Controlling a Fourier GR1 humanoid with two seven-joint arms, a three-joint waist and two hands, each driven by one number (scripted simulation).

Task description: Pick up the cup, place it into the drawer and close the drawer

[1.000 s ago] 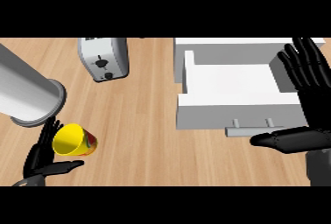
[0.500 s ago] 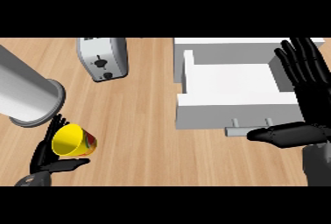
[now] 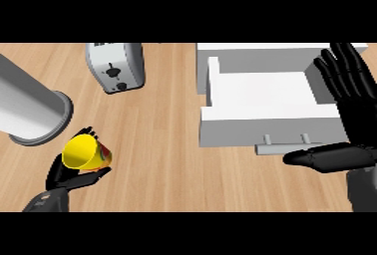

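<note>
Left hand [image 3: 68,175] grasping the yellow cup [image 3: 85,153] near the table's [image 3: 162,139] front left corner.
Head view: the white drawer [image 3: 269,102] stands pulled out at the right; right hand [image 3: 342,99] released, fingers straight, over its right edge. A toaster [image 3: 114,65] sits at the back.

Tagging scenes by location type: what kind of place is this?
Most likely a kitchen counter. A light wooden countertop holds a silver toaster, with an open white drawer pulled out at the right. The left hand holds a yellow cup in its fingers.
</note>
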